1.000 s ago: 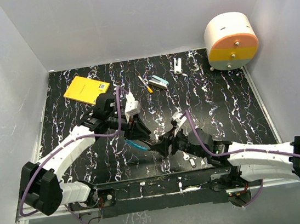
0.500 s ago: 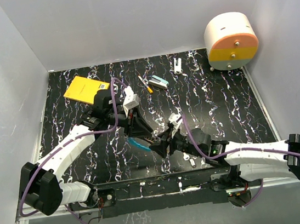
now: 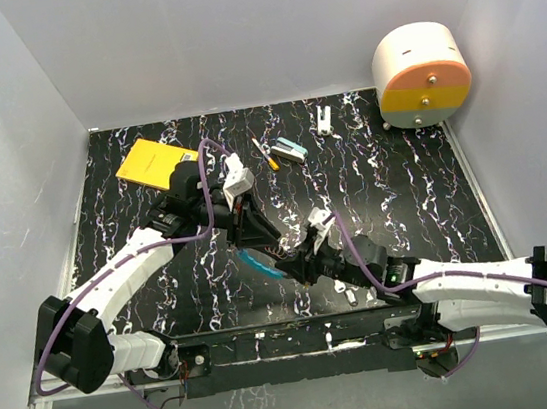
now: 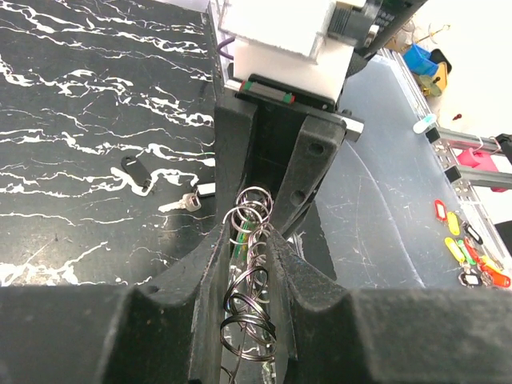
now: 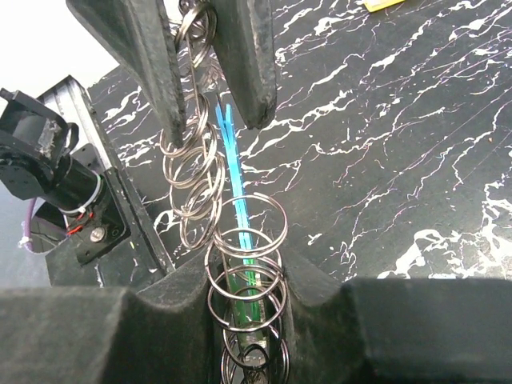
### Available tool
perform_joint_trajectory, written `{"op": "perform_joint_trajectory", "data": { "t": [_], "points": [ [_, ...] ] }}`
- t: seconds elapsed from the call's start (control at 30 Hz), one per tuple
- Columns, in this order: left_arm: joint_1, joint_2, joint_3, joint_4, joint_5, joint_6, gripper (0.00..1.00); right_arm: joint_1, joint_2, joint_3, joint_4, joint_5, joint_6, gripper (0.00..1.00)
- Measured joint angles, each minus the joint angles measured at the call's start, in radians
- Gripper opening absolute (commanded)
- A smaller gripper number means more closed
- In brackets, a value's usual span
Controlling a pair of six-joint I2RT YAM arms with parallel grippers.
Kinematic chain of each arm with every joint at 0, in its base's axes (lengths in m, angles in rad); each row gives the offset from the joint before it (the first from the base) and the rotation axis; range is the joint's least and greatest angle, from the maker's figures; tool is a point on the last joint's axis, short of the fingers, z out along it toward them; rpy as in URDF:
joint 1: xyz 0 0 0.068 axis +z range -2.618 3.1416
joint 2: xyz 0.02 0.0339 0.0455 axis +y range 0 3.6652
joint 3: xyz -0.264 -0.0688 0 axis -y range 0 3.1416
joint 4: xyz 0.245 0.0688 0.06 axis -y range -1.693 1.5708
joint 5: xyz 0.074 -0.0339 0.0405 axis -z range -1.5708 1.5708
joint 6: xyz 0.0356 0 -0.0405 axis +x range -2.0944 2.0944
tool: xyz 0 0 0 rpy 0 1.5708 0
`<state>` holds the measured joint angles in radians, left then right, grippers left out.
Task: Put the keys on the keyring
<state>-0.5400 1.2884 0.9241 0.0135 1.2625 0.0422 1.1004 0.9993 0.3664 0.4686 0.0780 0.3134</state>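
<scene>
The left gripper [image 4: 250,240] pinches one end of the keyring [image 5: 244,232], which is held above the table's [image 3: 402,187] near middle. The right gripper [image 5: 248,268] is clamped on its other loops, with a blue-green strip [image 5: 244,298] between the fingers

White arms [image 3: 129,259], black joints [image 3: 76,351] (purple cables [image 3: 53,329] alongside).

You had two grippers, the left gripper [image 4: 248,240] and the right gripper [image 5: 248,268], one keyring [image 3: 257,265], one silver key [image 4: 189,202], one yellow pad [image 3: 157,163], one drum [image 3: 422,74], one orange stick [image 3: 265,153], one teal block [image 3: 290,149].
</scene>
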Motion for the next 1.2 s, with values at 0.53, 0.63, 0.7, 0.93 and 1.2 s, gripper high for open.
{"op": "perform_joint_trajectory", "data": {
  "t": [0.53, 0.63, 0.7, 0.93, 1.2],
  "points": [
    [0.027, 0.103, 0.328, -0.426, -0.093, 0.482, 0.69, -0.004, -0.044, 0.325, -0.596, -0.056, 0.189, 0.08],
    [0.027, 0.138, 0.325, -0.472, -0.097, 0.574, 0.70, -0.004, -0.051, 0.328, -0.654, -0.074, 0.211, 0.08],
    [0.026, 0.141, 0.317, -0.525, -0.100, 0.663, 0.70, -0.004, -0.051, 0.329, -0.698, -0.078, 0.217, 0.08],
    [-0.007, 0.140, 0.322, -0.710, -0.101, 0.930, 0.70, -0.004, -0.050, 0.330, -0.742, -0.082, 0.236, 0.08],
    [-0.046, 0.138, 0.342, -0.880, -0.098, 1.153, 0.70, -0.004, -0.013, 0.330, -0.742, -0.085, 0.239, 0.08]
  ]
}}
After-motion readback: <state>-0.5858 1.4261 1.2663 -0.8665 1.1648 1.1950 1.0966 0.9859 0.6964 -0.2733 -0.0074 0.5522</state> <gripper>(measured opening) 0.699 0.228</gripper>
